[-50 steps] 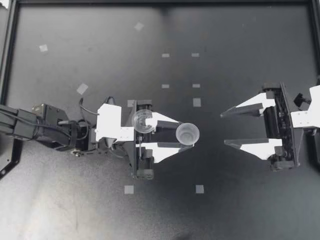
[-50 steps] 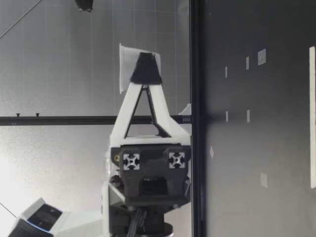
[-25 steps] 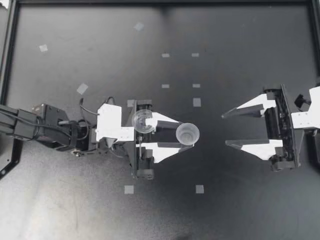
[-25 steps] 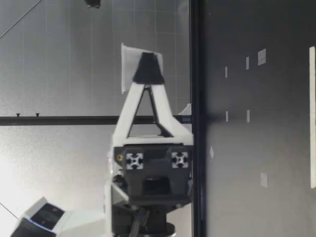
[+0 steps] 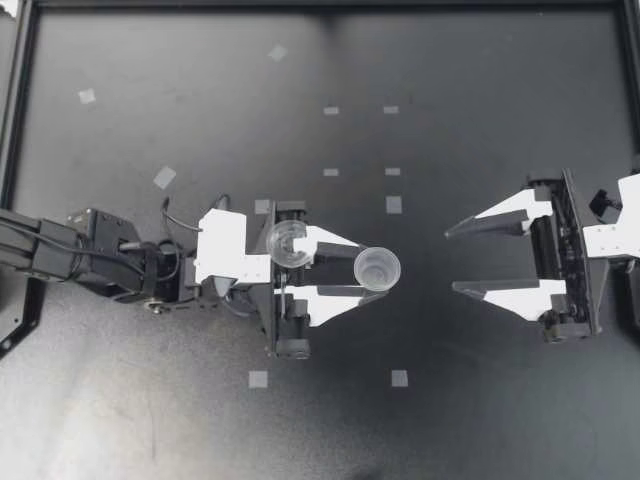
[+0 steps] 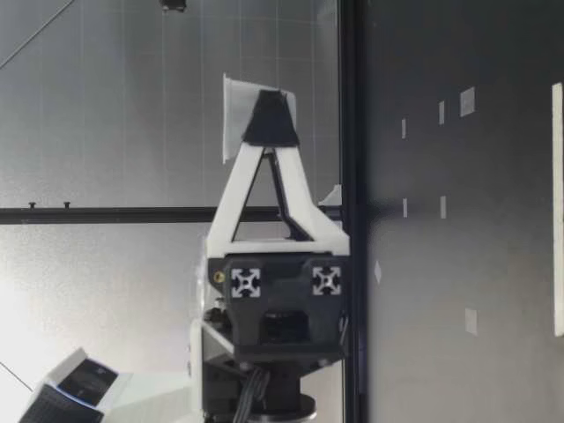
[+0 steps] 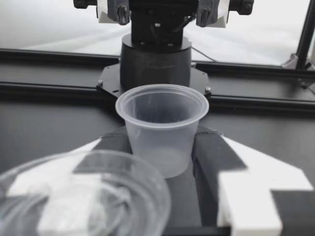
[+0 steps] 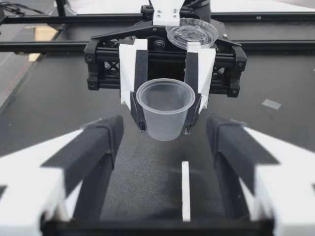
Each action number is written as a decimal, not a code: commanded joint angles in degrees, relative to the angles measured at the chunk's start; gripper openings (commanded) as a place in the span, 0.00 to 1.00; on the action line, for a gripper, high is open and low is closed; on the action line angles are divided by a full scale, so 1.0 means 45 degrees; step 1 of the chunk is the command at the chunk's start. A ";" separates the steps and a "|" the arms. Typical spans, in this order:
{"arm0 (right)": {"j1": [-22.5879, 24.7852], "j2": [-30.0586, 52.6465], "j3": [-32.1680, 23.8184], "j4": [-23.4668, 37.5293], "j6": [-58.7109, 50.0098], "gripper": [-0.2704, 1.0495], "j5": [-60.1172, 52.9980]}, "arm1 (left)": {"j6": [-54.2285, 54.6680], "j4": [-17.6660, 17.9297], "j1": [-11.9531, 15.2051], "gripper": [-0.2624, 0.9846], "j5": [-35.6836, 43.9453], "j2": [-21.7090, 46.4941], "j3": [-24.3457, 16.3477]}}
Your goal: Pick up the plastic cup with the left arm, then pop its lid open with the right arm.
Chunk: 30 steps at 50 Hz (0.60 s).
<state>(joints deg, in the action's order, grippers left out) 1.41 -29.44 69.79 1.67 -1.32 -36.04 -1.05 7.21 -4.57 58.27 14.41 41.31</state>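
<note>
My left gripper (image 5: pixel 371 270) was shut narrow on a small clear plastic cup (image 5: pixel 376 268), one black pad pressed against each side of its wall. The cup stood upright, mouth up, and held nothing that I could see. In the low view it hung clear above the table (image 5: pixel 500 400) and touched nothing but my fingers. It sat over the middle of the table, well away from every edge.

Farther back on that same gripper, a clear round lid (image 5: pixel 287 243) lay flat on top of the body, just behind the fingers and apart from the cup.

My right gripper (image 5: pixel 452 260) stood wide open near the table's right edge, its fingers pointed at the cup. It gripped nothing, and bare table lay between it and the cup. In its wrist view the cup was straight ahead, in line with the gap between the two fingers.

Small pale tape squares (image 5: pixel 394 204) were stuck on the dark table around the middle.
</note>
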 commanded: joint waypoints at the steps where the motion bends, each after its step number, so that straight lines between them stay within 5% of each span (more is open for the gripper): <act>1: -0.0078 -0.0117 -0.0156 -0.0020 0.0000 0.72 -0.0059 | -0.0020 0.0000 0.0039 0.30 0.0059 -0.0215 -0.0234; 30: -0.0078 -0.0117 -0.0156 -0.0020 0.0000 0.72 -0.0059 | -0.0176 0.0000 0.0039 0.30 0.0059 -0.0215 -0.0332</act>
<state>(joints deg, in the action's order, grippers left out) 1.41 -29.44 69.87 1.67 -1.32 -36.04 -1.67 7.21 -4.48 58.27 14.33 41.04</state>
